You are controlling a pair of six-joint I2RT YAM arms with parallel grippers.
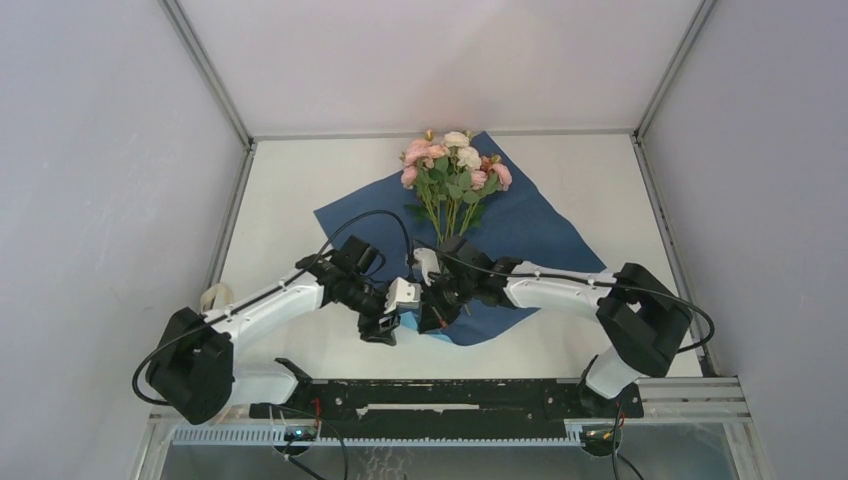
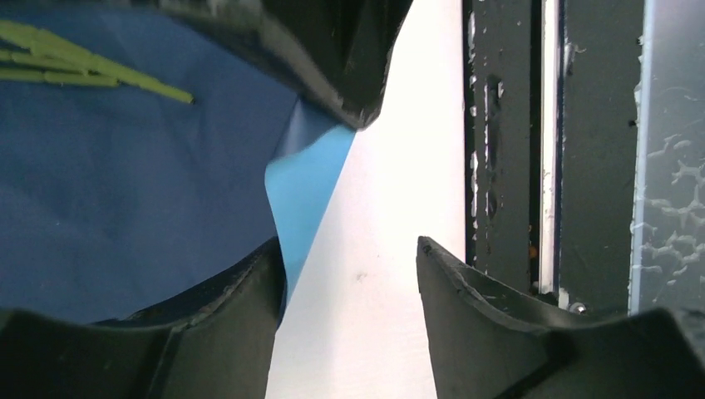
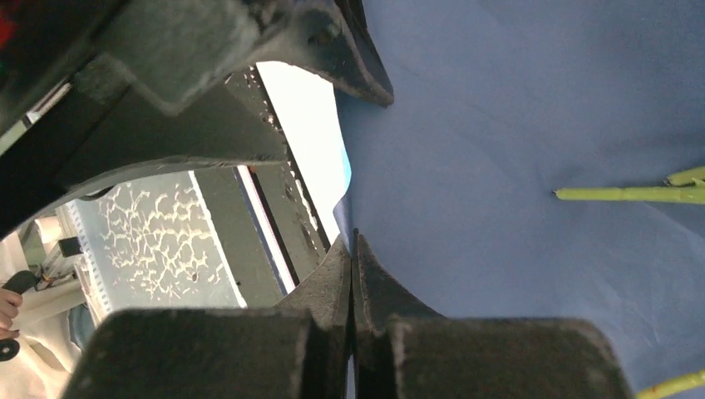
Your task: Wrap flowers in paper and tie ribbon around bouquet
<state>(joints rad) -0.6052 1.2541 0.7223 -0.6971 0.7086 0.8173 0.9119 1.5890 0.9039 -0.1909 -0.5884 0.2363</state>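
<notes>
Handling the paper (image 1: 535,232): looks thin, floppy, easily torn — best pinched at the near corner edge.
Right gripper (image 3: 353,243): clamped tight on that edge.
Left gripper (image 2: 349,249): jaws parted — holding nothing.

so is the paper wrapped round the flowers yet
No, in the top view the paper lies spread open, and the flowers lie uncovered on top of it.

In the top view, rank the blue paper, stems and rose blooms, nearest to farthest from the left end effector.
1. blue paper: near corner, at the left end effector.
2. stems: just beyond, centre.
3. rose blooms: far side.
</notes>
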